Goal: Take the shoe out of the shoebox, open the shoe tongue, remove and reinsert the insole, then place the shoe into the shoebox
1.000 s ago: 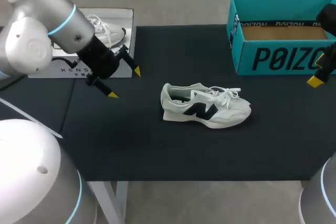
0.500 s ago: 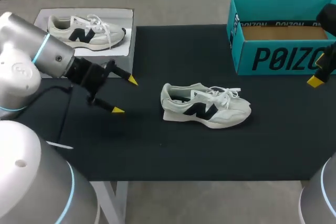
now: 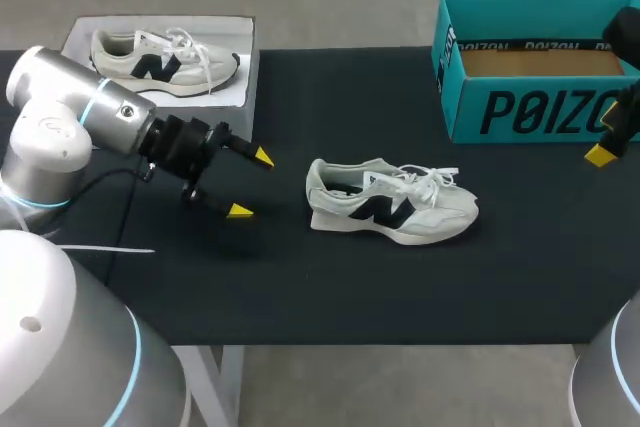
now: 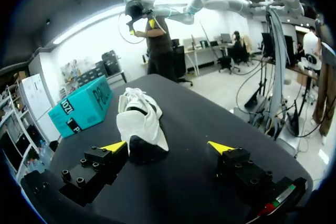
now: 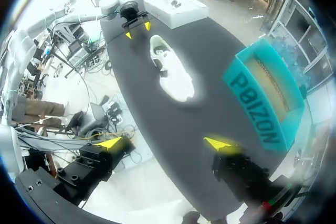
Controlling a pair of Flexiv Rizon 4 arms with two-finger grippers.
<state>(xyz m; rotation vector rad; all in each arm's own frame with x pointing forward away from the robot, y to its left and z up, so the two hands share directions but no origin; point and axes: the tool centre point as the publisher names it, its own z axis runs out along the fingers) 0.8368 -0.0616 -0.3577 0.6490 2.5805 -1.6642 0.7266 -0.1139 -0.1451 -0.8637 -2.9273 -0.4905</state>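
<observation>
My left gripper (image 3: 252, 184) hangs low over the black table (image 3: 330, 287) with its two yellow-tipped fingers spread wide and nothing between them. It points along the table at the heel of the white sneaker with a dark N on its side (image 3: 390, 202). In my left wrist view the gripper (image 4: 167, 147) has that sneaker (image 4: 140, 121) just ahead of it, heel first and closer to one finger than to the other, but neither finger touches it.

The sneaker stands on its sole near the middle of the table. Its heel is towards my left arm and its toe towards my right, and the white laces lie loose over the tongue. It is out of the open teal cardboard shoebox (image 3: 535, 67), which sits at the far right corner of the table, well apart from the shoe, with brown cardboard showing inside.

My right gripper (image 5: 165, 144) is held high above the table's right side, released, fingers wide apart and empty. Its wrist view looks down on the shoebox (image 5: 268, 98), the sneaker (image 5: 170, 72) and, past that, my left gripper (image 5: 137, 30).

At the far left corner a second pale sneaker (image 3: 165, 57) lies on a flat white box (image 3: 232, 92).
</observation>
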